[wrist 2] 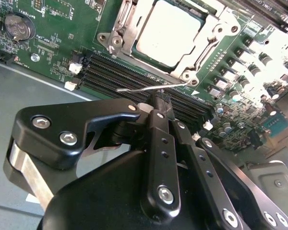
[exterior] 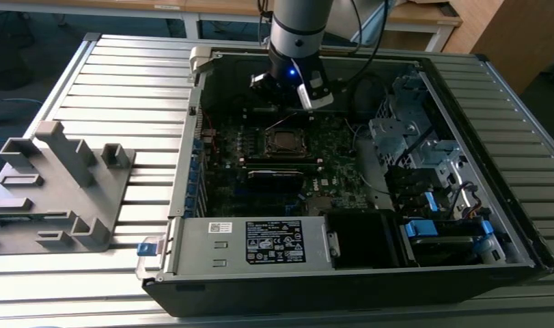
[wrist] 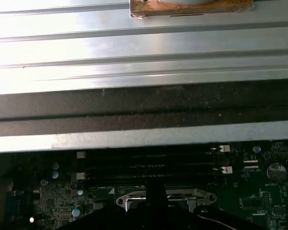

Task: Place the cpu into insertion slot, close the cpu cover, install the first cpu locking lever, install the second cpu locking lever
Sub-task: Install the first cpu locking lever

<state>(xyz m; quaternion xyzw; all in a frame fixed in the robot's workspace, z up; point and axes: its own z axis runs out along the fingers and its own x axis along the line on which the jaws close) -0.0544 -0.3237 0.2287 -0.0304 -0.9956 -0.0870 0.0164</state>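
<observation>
Now | gripper (wrist 2: 161,99) closed at thin wire lever (wrist 2: 143,88) | matte square cpu (wrist 2: 169,32) under silvery cpu cover (wrist 2: 213,38)

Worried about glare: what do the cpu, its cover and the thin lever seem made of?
The cpu top looks like matte pale metal, evenly bright. The cpu cover seems stamped steel, shinier, glinting at edges. The lever is probably bent steel wire, thin and glossy.
</observation>
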